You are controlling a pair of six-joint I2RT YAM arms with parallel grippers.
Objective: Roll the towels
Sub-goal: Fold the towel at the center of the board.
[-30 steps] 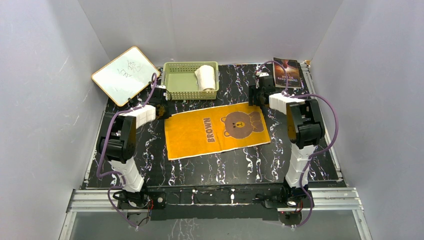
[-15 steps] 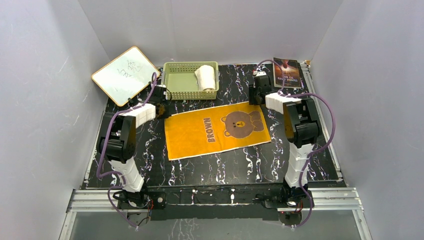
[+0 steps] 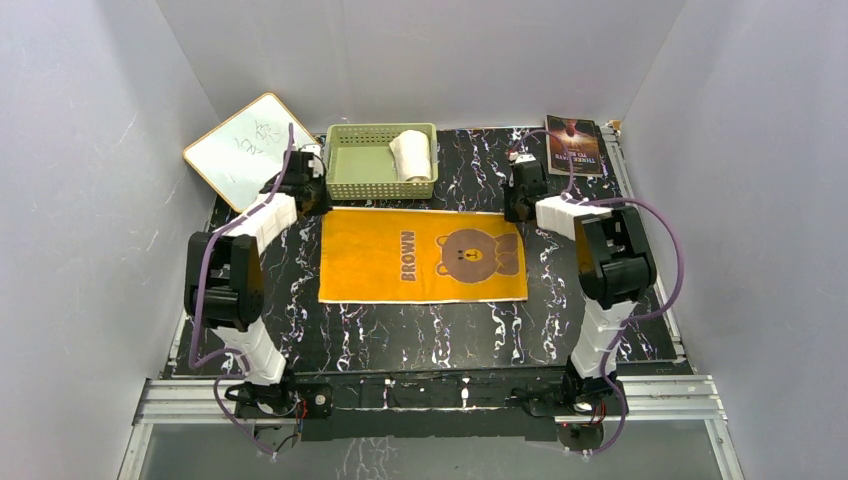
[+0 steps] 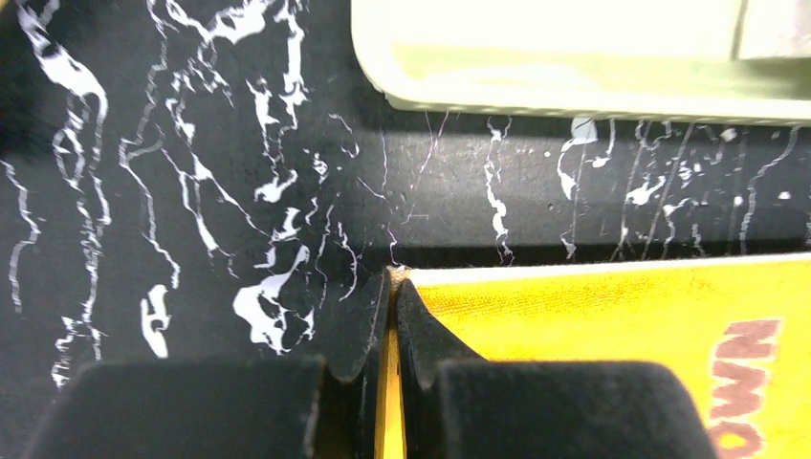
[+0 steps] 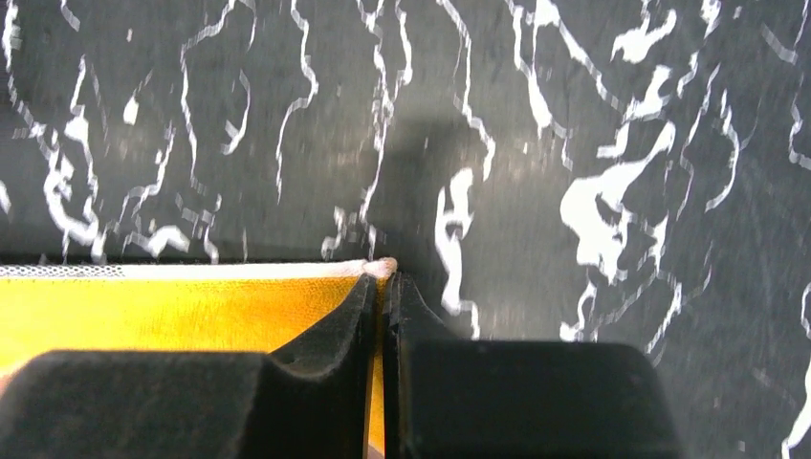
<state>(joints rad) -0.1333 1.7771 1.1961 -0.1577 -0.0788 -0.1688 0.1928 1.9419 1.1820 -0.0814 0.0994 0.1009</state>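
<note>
Top external view: left pincer (image 4: 392, 287), right pincer (image 5: 383, 277) clamp corners of the orange bear towel (image 3: 420, 258); keep the edge between them taut.

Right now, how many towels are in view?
2. The white towel lies rolled in the green basket; the yellow towel lies flat on the table, far corners pinched by the left gripper and right gripper. No others show.

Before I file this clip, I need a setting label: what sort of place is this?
Probably a robot test booth, not a home: plain grey walls box in a marbled table, two arms are bolted to a rail at its edge, and a towel, basket and whiteboard look like props.
</note>
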